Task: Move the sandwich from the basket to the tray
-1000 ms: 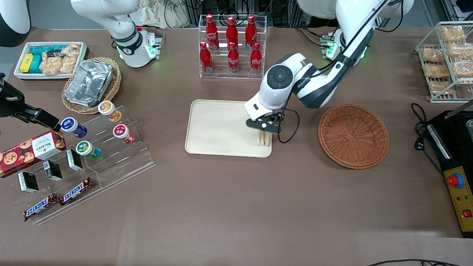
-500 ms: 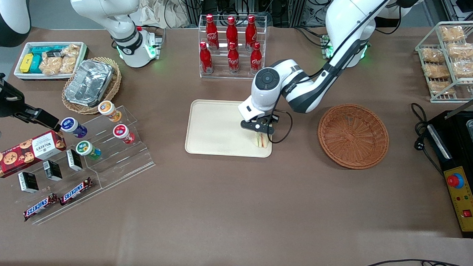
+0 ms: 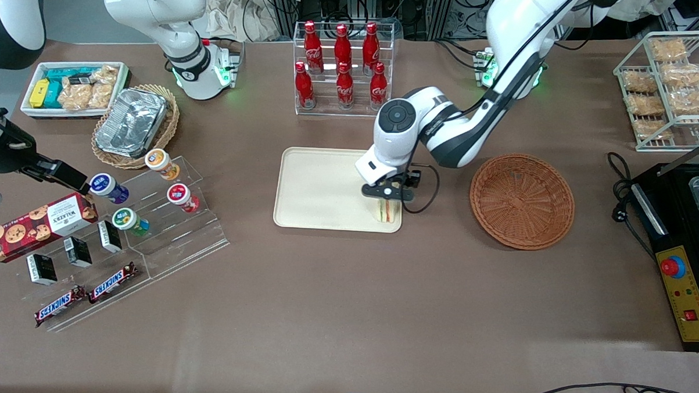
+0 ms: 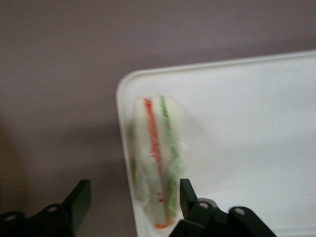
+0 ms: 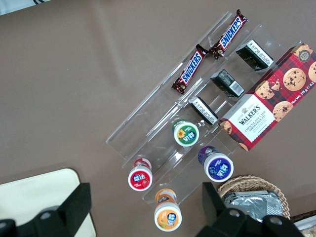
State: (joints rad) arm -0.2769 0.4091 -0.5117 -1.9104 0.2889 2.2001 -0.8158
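Plenty of writing can be read here: two Snickers bars (image 3: 87,297) are laid at the front edge of a clear stepped display stand (image 3: 150,236), and a red tartan Walkers chocolate chip cookie box (image 3: 40,226) is seen just beside it, toward the parked arm's end of the table. The red bottles (image 3: 342,74) in the clear rack carry white script that looks like Coca-Cola, though it is too small to be fully read. The small round-lidded tubs (image 3: 162,162) on the stand have labels that can't be made out.

The working arm is bent at the elbow and reached down over the tray (image 3: 315,189), with the wrist pointed downward. The gripper (image 3: 389,193) is held just above the sandwich (image 3: 387,210), and in the wrist view its fingers (image 4: 79,202) are spread wide, with a gap left on either side of the sandwich (image 4: 158,168), so nothing is gripped.

The sandwich is stood on edge in the tray's corner nearest the basket (image 3: 522,201) and nearest the front camera, just inside the rim. Its orange and green filling stripes are turned upward, and its long axis is run roughly along the tray's short side. The basket is sat well apart from it, toward the working arm's end.
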